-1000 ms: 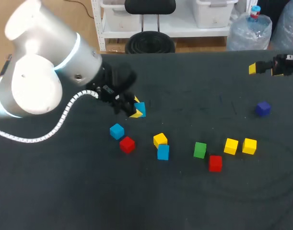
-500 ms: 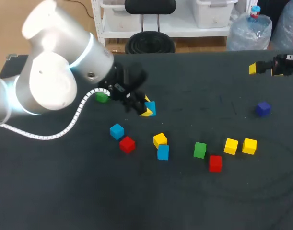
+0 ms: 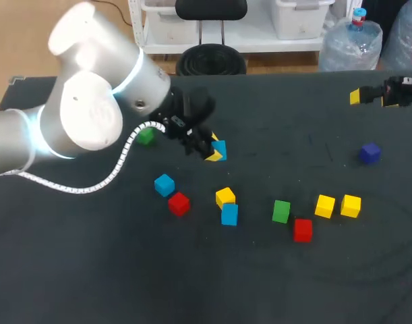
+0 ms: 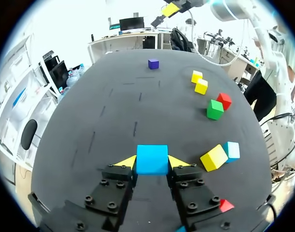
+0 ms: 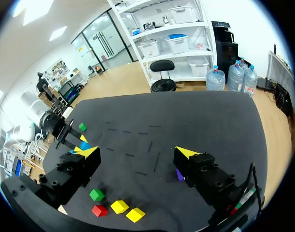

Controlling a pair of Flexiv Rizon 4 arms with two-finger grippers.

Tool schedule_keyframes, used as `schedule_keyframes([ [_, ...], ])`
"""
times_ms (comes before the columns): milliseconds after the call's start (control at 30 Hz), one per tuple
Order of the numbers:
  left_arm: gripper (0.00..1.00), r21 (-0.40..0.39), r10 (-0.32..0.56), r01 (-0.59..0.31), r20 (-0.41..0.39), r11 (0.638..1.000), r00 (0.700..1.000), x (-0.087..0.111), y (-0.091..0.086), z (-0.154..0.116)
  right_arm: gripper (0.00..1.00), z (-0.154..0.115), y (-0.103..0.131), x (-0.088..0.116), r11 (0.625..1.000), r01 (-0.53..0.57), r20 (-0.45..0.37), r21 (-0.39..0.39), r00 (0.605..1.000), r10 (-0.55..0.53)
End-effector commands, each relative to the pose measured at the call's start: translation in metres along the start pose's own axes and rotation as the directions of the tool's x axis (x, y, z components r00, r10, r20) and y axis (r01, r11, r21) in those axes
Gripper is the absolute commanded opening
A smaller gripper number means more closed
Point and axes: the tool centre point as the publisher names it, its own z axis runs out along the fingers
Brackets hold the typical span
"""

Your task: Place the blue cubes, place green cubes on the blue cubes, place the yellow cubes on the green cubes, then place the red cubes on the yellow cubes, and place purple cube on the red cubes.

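My left claw point(image 3: 214, 150) is clamped on a blue cube point(image 4: 151, 158), both yellow tips on its sides, left of table centre. Green cube point(image 3: 146, 136) sits just behind my left arm. Toward the front: second blue cube point(image 3: 164, 184) with a red cube point(image 3: 179, 203) just beside it, then a yellow cube point(image 3: 225, 197) against a third blue cube point(image 3: 229, 214). Further right: second green cube point(image 3: 281, 210), second red cube point(image 3: 303, 229) near it, second yellow cube point(image 3: 325, 205) and third yellow cube point(image 3: 350, 205) side by side. Purple cube point(image 3: 370, 152) sits alone near the right edge. My right claw point(image 5: 137, 152) hangs wide apart, empty, over the far right corner.
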Motion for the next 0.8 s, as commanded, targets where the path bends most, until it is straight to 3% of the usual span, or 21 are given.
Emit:
schedule_keyframes([
  [33,0.00,0.010,0.000,0.000,0.002,1.000,1.000,0.003,0.005,0.006,1.00,0.000,0.001,0.000,1.000,-0.001,0.001,0.007,1.000,0.001],
  [800,0.00,0.036,-0.018,0.019,-0.024,0.999,1.000,0.021,0.000,0.019,1.00,0.000,0.001,0.000,1.000,-0.001,0.001,0.007,1.000,0.001],
])
